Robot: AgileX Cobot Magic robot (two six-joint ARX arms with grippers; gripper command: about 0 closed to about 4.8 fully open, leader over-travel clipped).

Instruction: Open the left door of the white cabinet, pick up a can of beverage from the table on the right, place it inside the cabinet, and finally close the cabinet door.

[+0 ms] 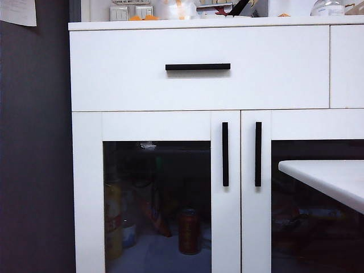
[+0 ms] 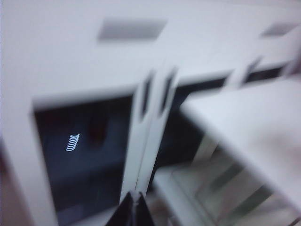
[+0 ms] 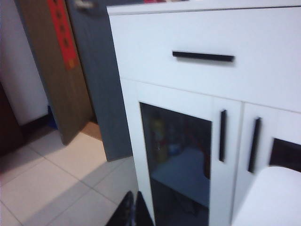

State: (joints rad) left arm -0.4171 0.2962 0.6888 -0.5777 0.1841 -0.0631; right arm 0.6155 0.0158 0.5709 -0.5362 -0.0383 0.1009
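Cabinet front fills the exterior view: white cabinet (image 1: 199, 85), left door (image 1: 156, 193) shut, red can of beverage (image 1: 189, 231) behind its glass, lower centre. Table (image 1: 330, 179) edge at right, bare. Grey wall at left. Left gripper (image 2: 135, 200) and right gripper (image 3: 133, 200) both pinched together, empty, away from the doors. Tiled floor (image 3: 51, 174) in the right wrist view.

**Blur, dark glass and cropped edges**

Motion blur is smearing the whole left wrist view, softening the white cabinet (image 2: 94, 61) and the table (image 2: 254, 132). Only the closed tips of the left gripper (image 2: 135, 209) and right gripper (image 3: 131, 212) are showing. Dark glass in the left door (image 1: 156, 193) is dimming the can of beverage (image 1: 189, 230). The exterior frame is cropping the table (image 1: 330, 176).
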